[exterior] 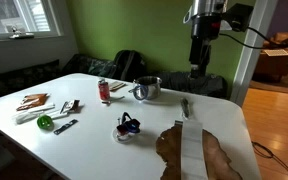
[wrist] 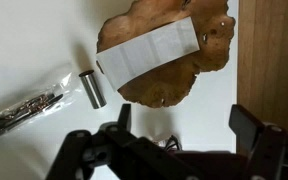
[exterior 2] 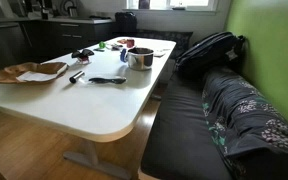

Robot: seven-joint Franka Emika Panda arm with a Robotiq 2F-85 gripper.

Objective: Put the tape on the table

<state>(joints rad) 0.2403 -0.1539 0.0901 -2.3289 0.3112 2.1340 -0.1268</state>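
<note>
White table [exterior: 94, 140] with the gripper [wrist: 184, 125] hanging wide open and empty over a brown wood slab [wrist: 159, 90] with a pale strip [wrist: 149, 55] across it, and honestly can't tell which thing's the tape.

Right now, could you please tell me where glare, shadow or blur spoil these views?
In an exterior view the bright window is blown out; in an exterior view the black bench cushion sinks into shadow; in the wrist view the open black tool looks soft, the brown wooden slab sharper, the white table washed out.
</note>
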